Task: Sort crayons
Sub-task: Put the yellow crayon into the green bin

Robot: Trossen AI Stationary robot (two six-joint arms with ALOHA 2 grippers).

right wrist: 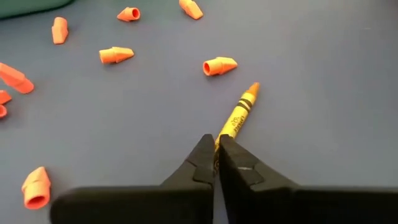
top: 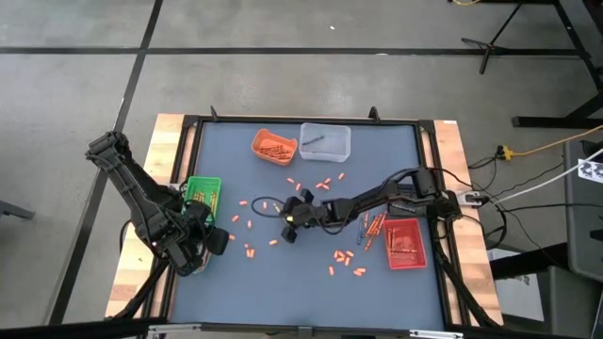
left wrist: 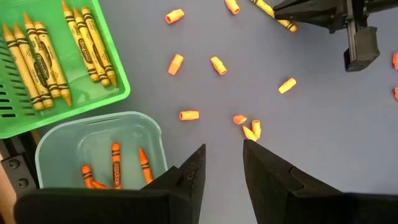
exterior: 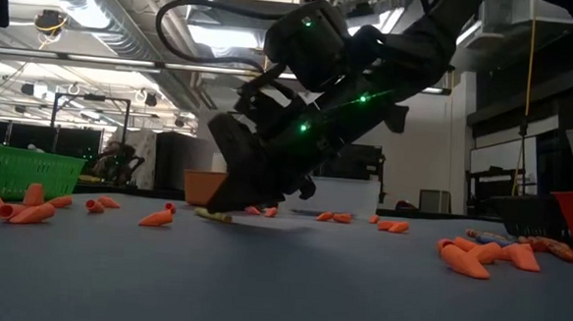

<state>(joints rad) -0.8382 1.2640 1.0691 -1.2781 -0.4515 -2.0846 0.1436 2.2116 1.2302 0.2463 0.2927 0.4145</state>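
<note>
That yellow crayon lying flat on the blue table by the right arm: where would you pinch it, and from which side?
Probably from straight above, across its narrow width near one end. The yellow paper-wrapped crayon lies flat on the blue table, so only its sides are free. The right gripper has its fingers at the near end.

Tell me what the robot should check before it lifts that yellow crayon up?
1. Right gripper closed on the yellow crayon: not yet, its fingers are only at one end.
2. Crayon lying on the table: ok, the tip rests flat in the right wrist view.
3. Space around the crayon: ok, the nearest orange cap sits apart from it.
4. Green tray ready for yellow ones: ok, yellow crayons already lie inside.
5. Left gripper out of the way: ok, it is open near the table's left edge, by the clear tub.
6. Grip firm enough for lifting: cannot tell.
</note>
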